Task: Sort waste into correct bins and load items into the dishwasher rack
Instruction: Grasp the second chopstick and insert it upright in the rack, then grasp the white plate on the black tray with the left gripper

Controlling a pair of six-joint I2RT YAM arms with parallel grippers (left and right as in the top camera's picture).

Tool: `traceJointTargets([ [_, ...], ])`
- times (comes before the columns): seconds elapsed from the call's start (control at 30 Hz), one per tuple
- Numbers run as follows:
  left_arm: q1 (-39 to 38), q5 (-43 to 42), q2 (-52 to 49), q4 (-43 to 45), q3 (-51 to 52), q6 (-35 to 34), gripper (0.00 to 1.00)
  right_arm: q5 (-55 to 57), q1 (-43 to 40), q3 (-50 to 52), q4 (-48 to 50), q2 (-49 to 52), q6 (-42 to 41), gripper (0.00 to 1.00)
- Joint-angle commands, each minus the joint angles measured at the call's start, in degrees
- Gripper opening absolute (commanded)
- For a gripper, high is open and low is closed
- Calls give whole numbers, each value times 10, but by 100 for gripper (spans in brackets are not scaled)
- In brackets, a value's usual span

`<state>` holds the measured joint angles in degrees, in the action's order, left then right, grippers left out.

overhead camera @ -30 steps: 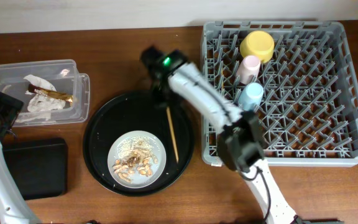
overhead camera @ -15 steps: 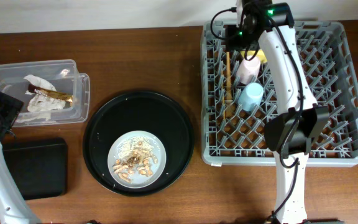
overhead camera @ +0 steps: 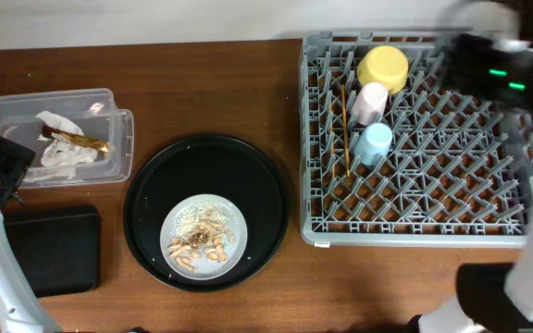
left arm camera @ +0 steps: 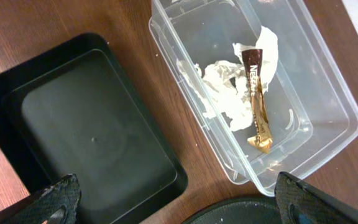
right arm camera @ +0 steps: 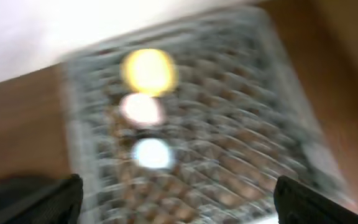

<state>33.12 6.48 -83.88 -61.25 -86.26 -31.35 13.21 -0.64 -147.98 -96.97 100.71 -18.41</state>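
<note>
Chopsticks [overhead camera: 344, 129] rest in the dishwasher rack [overhead camera: 452, 190], beside the pink cup [overhead camera: 371, 102]. Left gripper [left arm camera: 179, 202], fingers spread and empty, hovers beside the clear box [left arm camera: 328, 93]; right gripper [right arm camera: 179, 199], blurred, apparently spread above the rack.

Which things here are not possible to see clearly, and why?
Right wrist: motion blur smears the dishwasher rack; the yellow bowl is only a blob.
Overhead: the blurred right arm covers the rack's far right corner.
Overhead: food scraps are too small to identify.
Left wrist: the bottom edge cuts off the round black tray.
</note>
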Motion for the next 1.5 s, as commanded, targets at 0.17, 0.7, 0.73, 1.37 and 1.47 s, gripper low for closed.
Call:
traceJointTargets([
  [0.17, 0, 4, 2, 0, -1, -5, 99, 55, -261, -3, -3, 10, 49, 98],
  [0.7, -472, -54, 2, -243, 0, -69, 96, 55, -261, -3, -3, 10, 49, 98],
  [0.73, -515, -36, 2, -218, 0, -70, 99, 55, -261, -3, -3, 10, 49, 98],
  [1.37, -691, 38, -364, -67, 19, -231, 40, 55, -261, -3, -3, 10, 49, 98],
  [1.47, -691, 38, -382, -71, 29, -233, 36, 55, -261, -3, -3, 10, 49, 98],
])
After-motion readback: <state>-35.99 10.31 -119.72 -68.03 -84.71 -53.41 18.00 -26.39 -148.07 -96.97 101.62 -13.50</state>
